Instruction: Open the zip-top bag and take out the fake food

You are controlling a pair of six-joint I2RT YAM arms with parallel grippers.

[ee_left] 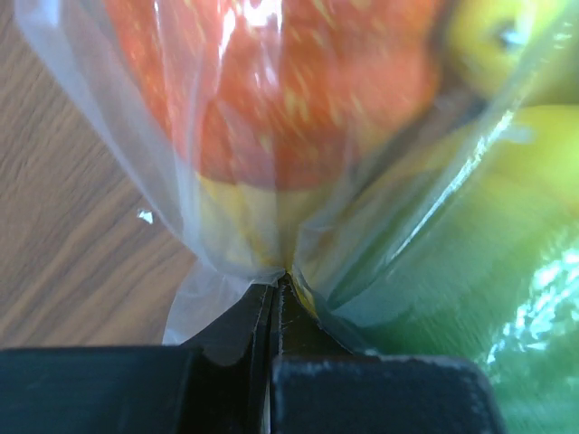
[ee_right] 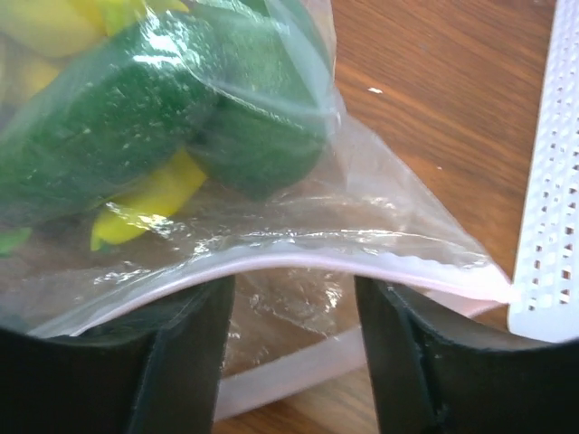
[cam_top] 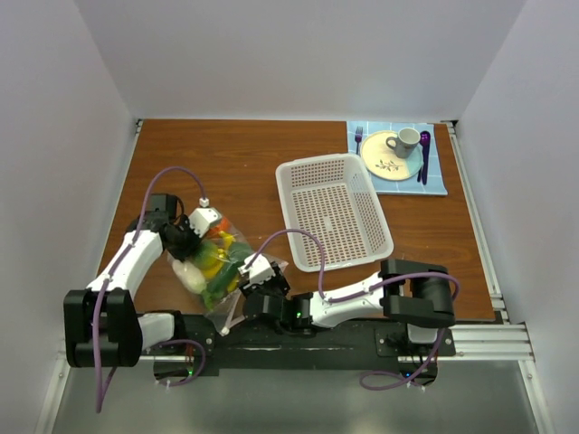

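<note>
The clear zip-top bag (cam_top: 213,264) lies on the table's near left, filled with the fake food (cam_top: 217,253). My left gripper (cam_top: 191,240) is shut on a fold of the bag's far end; the left wrist view shows the jaws (ee_left: 276,287) pinching plastic, with an orange-red piece (ee_left: 289,81) and green pieces (ee_left: 488,271) behind it. My right gripper (cam_top: 257,273) is at the bag's mouth. In the right wrist view its fingers (ee_right: 181,362) stand apart, and the pinkish zip strip (ee_right: 298,262) arches across their tips with the mouth gaping. A dark green cucumber (ee_right: 118,117) and a yellow banana (ee_right: 145,208) sit inside.
A white perforated basket (cam_top: 335,212) stands just right of the bag; its wall shows in the right wrist view (ee_right: 547,226). A cream plate (cam_top: 391,155) with a grey mug (cam_top: 404,141), fork and purple spoon rests on a blue cloth at the far right.
</note>
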